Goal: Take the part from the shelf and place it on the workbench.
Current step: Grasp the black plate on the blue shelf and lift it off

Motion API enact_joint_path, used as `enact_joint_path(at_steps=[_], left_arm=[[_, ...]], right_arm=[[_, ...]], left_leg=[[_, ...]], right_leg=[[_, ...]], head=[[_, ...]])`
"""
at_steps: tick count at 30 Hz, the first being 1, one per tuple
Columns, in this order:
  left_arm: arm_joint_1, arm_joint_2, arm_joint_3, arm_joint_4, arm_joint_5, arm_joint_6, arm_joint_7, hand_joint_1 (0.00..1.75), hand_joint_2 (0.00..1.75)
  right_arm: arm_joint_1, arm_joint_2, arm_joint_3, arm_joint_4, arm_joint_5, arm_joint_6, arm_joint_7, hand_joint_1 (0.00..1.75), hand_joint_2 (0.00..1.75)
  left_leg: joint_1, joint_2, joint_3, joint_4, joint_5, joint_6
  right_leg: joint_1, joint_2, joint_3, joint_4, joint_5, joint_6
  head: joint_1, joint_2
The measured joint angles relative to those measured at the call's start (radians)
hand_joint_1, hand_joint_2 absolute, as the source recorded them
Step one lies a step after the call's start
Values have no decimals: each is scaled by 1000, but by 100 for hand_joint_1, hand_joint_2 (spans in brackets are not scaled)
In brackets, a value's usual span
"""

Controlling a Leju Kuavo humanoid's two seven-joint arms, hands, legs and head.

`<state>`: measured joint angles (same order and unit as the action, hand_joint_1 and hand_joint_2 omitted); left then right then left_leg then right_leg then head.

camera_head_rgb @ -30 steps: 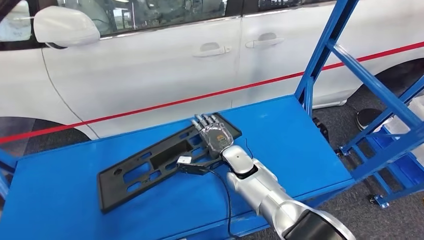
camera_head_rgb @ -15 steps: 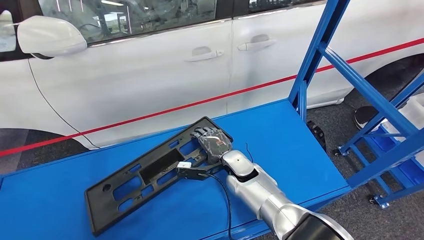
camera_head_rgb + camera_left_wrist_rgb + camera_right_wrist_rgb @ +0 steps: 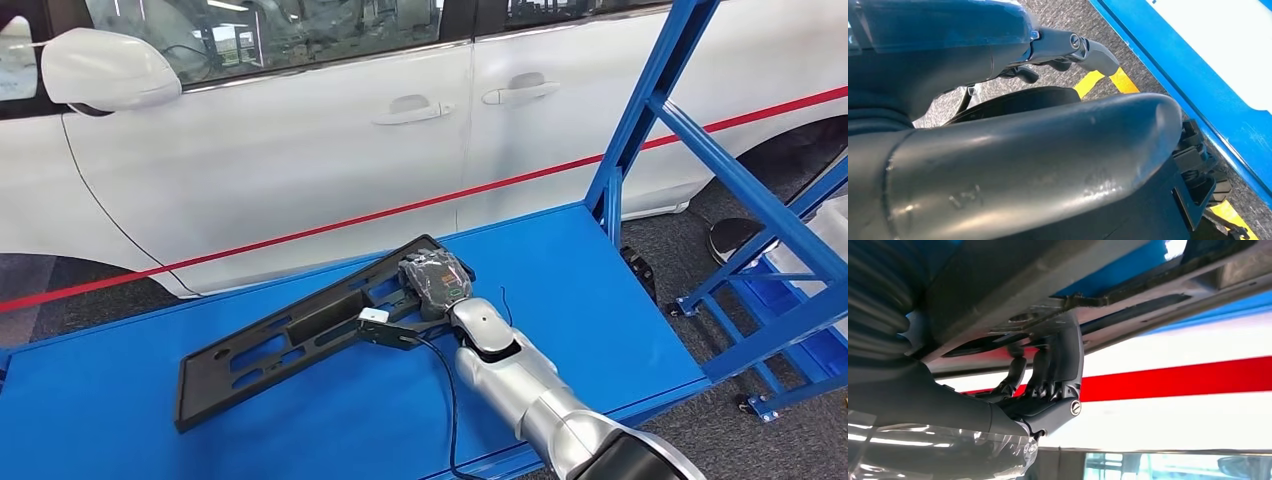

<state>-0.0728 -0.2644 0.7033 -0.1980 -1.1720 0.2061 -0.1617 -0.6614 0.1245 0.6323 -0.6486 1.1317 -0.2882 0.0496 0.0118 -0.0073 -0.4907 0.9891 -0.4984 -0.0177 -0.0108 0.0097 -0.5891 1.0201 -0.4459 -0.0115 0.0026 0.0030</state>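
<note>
A long black plastic part [image 3: 290, 340] with several cutouts lies slantwise on the blue shelf [image 3: 570, 290]. My right hand [image 3: 435, 280] is at the part's right end, its fingers hooked over the far edge. In the right wrist view the dark fingers [image 3: 1058, 365] curl around the part's rim [image 3: 1048, 285], so the hand grips it. The left hand [image 3: 998, 125] hangs beside the shelf over the floor, thumb and fingers apart, holding nothing.
A white car [image 3: 300, 150] with a red stripe stands close behind the shelf. The blue shelf frame [image 3: 650, 110] rises at the shelf's right end, with a round dark object [image 3: 735, 235] on the grey floor beyond. A cable [image 3: 445, 390] runs along my forearm.
The camera has shifted a little. My right hand went from lying flat on the part's right end to hooking its fingers over the far edge, and the part has turned slightly on the shelf.
</note>
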Motion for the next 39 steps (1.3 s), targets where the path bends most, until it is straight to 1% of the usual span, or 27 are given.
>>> enact_joint_path(at_steps=[3, 7, 11, 13, 15, 18, 21, 23, 25, 28, 30, 33, 39], left_arm=[[1, 0, 0, 0, -1, 0, 0, 0, 0], [1, 0, 0, 0, 2, 0, -5, 0, 0], [3, 0, 3, 0, 14, 1, -18, 0, 0], [5, 0, 10, 0, 25, 7, -35, 0, 0], [9, 0, 22, 0, 43, 18, -65, 0, 0], [13, 1, 47, 0, 74, 28, -121, 0, 0], [14, 2, 70, 0, 97, 10, -200, 0, 0], [9, 3, 82, 0, 108, -12, -261, 0, 87], [2, 5, 92, 0, 122, -50, -312, 0, 175], [-5, 6, 110, 0, 150, -121, -386, 0, 175], [-10, 6, 122, 0, 162, -137, -408, 0, 175], [-12, 7, 132, 0, 167, -144, -411, 0, 175], [-14, 8, 151, 0, 182, -151, -402, 0, 175]], right_arm=[[0, -6, -16, -22, -35, -3, -11, 173, 175], [7, -26, -52, -96, -137, 3, -45, 175, 175], [31, -61, -99, -237, -304, 45, -82, 175, 175], [50, -86, -125, -334, -446, 71, -115, 175, 175], [61, -122, -158, -461, -636, 121, -145, 175, 175], [58, -195, -224, -664, -936, 205, -175, 175, 175], [79, -280, -294, -841, -1155, 263, -194, 175, 175], [101, -330, -337, -929, -1251, 285, -210, 175, 175], [127, -372, -376, -991, -1312, 299, -227, 175, 175], [172, -420, -428, -1074, -1389, 326, -250, 175, 175], [201, -446, -454, -1119, -1417, 347, -257, 175, 175], [256, -471, -471, -1169, -1421, 371, -266, 175, 175], [360, -497, -478, -1209, -1408, 418, -289, 175, 175]], left_leg=[[0, 0, 0, 0, 0, 1], [-1, -1, -2, 0, -1, 1], [-1, -1, -5, 0, 0, 1], [-1, -1, -8, 1, 1, 1], [-1, -1, -12, 2, 3, 2], [-1, -3, -16, 3, 4, 4], [-2, -4, -17, 3, 3, 4], [-2, -5, -18, 3, 2, 5], [-2, -4, -20, 3, 1, 7], [-2, -3, -21, 3, 0, 8], [-2, -3, -21, 3, -1, 8], [-2, -3, -21, 3, -1, 8], [-2, -3, -21, 3, -2, 8]], right_leg=[[0, 0, 0, 0, 0, 1], [-1, -1, -1, 0, 0, 1], [-2, -1, -5, 0, 1, 2], [-2, -1, -9, 0, 3, 3], [-2, -1, -15, 0, 5, 3], [-2, -3, -20, 0, 6, 4], [-2, -4, -20, 0, 5, 5], [-3, -5, -20, 0, 5, 5], [-3, -3, -20, 0, 4, 5], [-4, -2, -20, 0, 4, 7], [-3, -2, -20, 0, 3, 7], [-3, -2, -20, 0, 2, 7], [-3, -2, -20, 0, 1, 7]], head=[[0, 0], [0, 0], [0, 0], [0, 0], [0, 0], [0, 0], [0, 0], [0, 0], [0, 0], [0, 0], [0, 0], [0, 0], [0, 0]])
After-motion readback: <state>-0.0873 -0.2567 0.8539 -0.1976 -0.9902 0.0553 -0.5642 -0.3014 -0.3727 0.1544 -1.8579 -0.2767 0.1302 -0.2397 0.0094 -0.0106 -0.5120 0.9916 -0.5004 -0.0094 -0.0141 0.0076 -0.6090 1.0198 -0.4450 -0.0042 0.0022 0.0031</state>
